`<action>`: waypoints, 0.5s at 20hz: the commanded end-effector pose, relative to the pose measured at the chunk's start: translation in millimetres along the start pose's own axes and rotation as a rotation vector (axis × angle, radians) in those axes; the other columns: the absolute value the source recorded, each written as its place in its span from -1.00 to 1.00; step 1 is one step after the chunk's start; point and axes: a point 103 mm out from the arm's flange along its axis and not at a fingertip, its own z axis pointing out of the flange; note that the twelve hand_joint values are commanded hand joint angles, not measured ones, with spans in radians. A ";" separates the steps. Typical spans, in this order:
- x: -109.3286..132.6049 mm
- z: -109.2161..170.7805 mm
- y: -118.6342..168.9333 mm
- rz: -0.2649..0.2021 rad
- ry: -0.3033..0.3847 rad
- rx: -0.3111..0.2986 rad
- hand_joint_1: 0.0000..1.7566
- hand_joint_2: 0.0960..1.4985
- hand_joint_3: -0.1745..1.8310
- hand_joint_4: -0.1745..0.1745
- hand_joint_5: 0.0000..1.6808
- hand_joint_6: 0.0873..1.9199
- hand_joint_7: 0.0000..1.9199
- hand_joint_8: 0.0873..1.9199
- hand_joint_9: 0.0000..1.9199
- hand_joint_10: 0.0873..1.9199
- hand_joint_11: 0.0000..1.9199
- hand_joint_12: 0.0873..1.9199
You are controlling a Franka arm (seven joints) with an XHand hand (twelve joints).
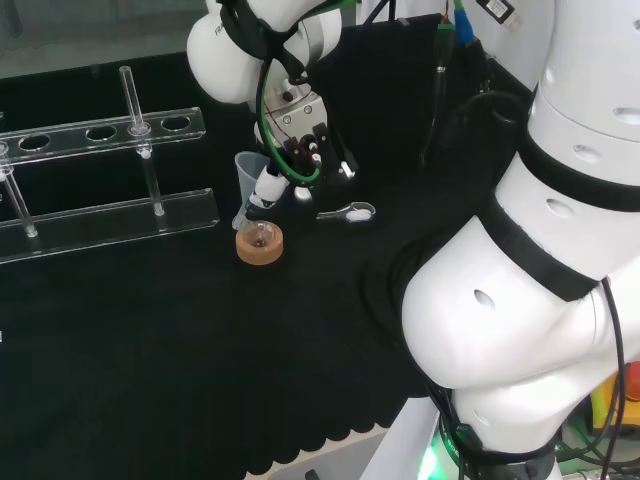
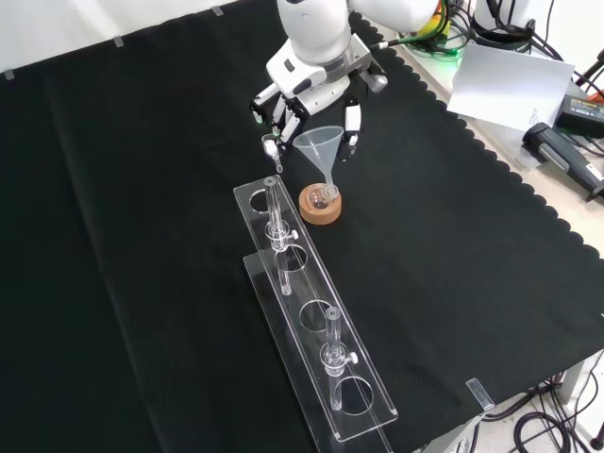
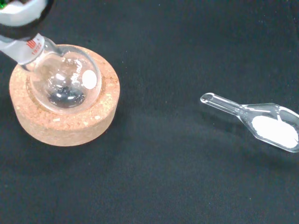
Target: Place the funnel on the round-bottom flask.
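Your fingers [image 2: 351,121] hang open just behind the funnel [image 2: 319,149]. Its stem sits in the round-bottom flask [image 3: 63,83]. Withdraw straight, without nudging the rim.

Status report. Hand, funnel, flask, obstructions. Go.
Hand open, behind funnel. Funnel stem in neck of round-bottom flask, leaning; flask on cork ring. Glass scoop with white powder nearby, clear of it.
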 end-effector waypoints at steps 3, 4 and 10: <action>-7.9 -11.6 -1.0 -0.017 -0.024 -0.006 -0.05 -0.32 -0.27 0.58 0.08 -0.52 0.34 -0.93 -0.09 -0.77 -1.00 0.32; -12.6 -13.4 -0.3 -0.016 -0.024 -0.006 -0.05 -0.32 -0.27 0.58 0.08 -0.52 0.34 -0.93 -0.09 -0.77 -1.00 0.32; -41.0 -1.8 11.7 -0.036 -0.039 -0.019 -0.05 -0.32 -0.26 0.59 0.08 -0.52 0.34 -0.93 -0.09 -0.77 -1.00 0.32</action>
